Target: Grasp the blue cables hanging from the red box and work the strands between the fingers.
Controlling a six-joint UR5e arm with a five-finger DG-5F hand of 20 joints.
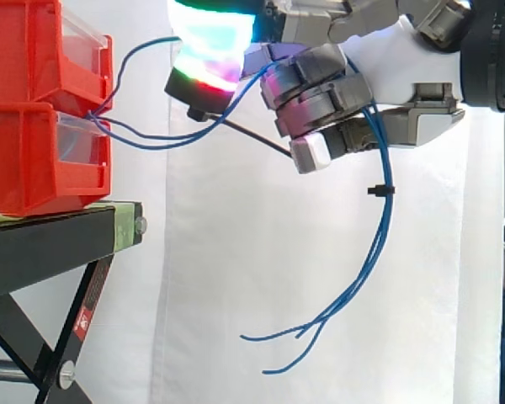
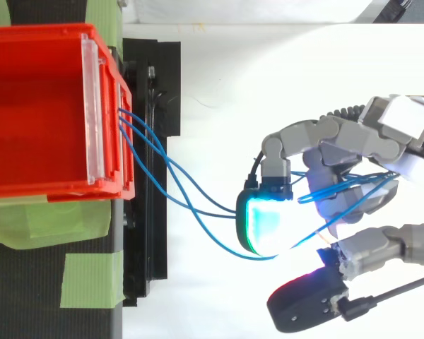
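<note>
Several blue cables (image 1: 386,215) run roughly level from the red box (image 1: 25,168) rightward into the hand (image 1: 328,93). Its fingers curl around them mid-length, and the loose ends droop below the palm.

hand (image 1: 408,71) level from the right, fingers (image 1: 320,88) curled round blue cables (image 1: 385,215)

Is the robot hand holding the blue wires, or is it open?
Holding them. The hand is curled shut round the blue cables, and their loose ends hang down below it.
</note>
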